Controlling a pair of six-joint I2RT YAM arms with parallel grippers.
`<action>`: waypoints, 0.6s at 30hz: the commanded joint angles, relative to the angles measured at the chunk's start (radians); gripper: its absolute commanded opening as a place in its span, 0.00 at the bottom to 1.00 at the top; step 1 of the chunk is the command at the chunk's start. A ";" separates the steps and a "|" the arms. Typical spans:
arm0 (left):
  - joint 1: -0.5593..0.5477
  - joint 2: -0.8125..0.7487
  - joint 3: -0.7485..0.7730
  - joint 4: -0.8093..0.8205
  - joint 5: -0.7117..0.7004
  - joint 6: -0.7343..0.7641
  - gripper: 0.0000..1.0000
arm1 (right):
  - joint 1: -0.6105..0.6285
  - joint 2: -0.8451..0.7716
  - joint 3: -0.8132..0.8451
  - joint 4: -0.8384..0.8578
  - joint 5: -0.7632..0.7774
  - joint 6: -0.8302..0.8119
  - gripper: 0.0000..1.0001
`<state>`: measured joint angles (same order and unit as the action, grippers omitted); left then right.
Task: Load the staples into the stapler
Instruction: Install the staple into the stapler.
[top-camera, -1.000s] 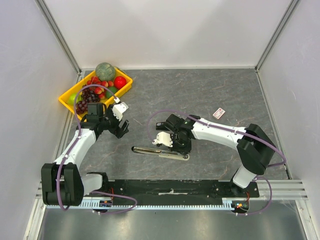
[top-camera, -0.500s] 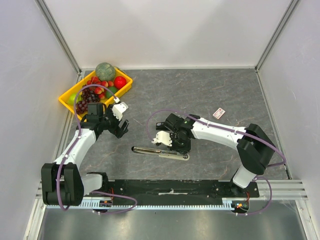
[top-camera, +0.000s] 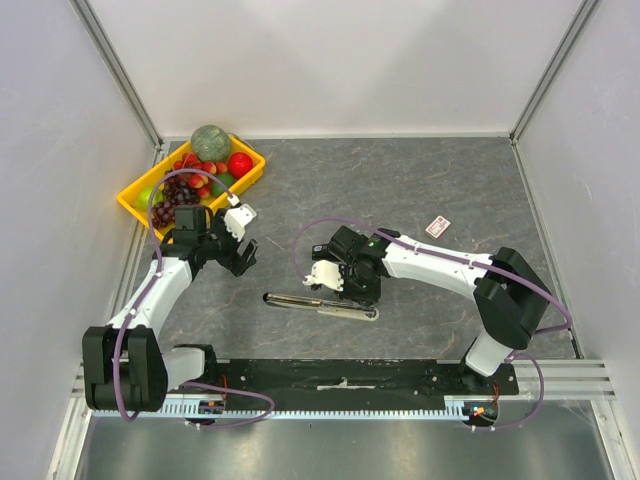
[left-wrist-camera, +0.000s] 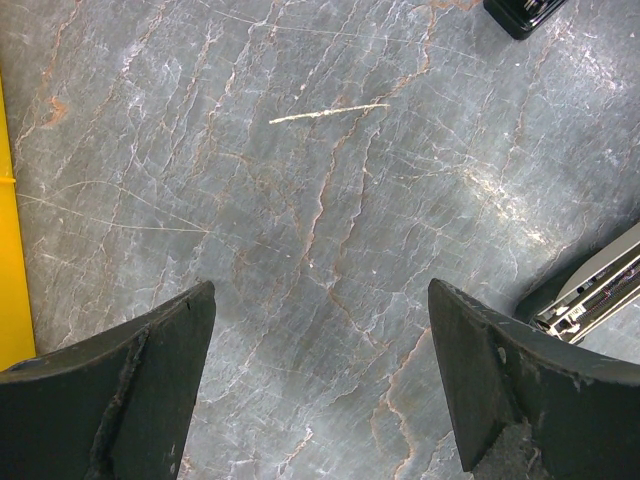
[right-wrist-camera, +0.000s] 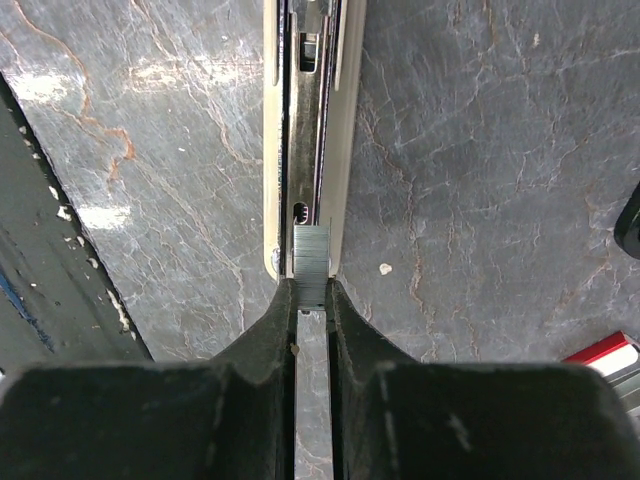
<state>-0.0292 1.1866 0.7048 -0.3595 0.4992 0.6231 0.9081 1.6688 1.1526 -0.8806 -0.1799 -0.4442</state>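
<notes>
The stapler (top-camera: 320, 304) lies open on the grey table in front of the arms, its metal channel facing up. In the right wrist view the channel (right-wrist-camera: 305, 120) runs straight away from my fingers. My right gripper (right-wrist-camera: 311, 290) is shut on a short grey strip of staples (right-wrist-camera: 311, 262), held at the near end of the channel; I cannot tell whether the strip touches it. From above the right gripper (top-camera: 345, 290) sits just over the stapler's right part. My left gripper (top-camera: 240, 258) is open and empty (left-wrist-camera: 320, 330), to the left of the stapler, whose tip shows at its right (left-wrist-camera: 590, 290).
The small white-and-red staple box (top-camera: 437, 227) lies on the table to the right; its corner shows in the right wrist view (right-wrist-camera: 605, 352). A yellow tray (top-camera: 135, 200) of toy fruit stands at the back left, close behind the left arm.
My right gripper has barely moved over the stapler with the staples in it. The left arm and the stapler have not moved.
</notes>
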 joint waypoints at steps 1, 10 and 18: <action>0.005 0.007 0.001 0.033 0.001 -0.030 0.92 | 0.005 0.003 0.013 0.017 0.014 0.010 0.01; 0.005 0.011 0.001 0.034 0.002 -0.031 0.92 | 0.005 0.002 0.004 0.008 -0.015 0.004 0.01; 0.005 0.013 0.001 0.034 0.001 -0.029 0.92 | 0.005 -0.004 -0.005 -0.004 -0.018 -0.001 0.01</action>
<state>-0.0292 1.1984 0.7048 -0.3569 0.4992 0.6224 0.9081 1.6691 1.1526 -0.8772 -0.1856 -0.4446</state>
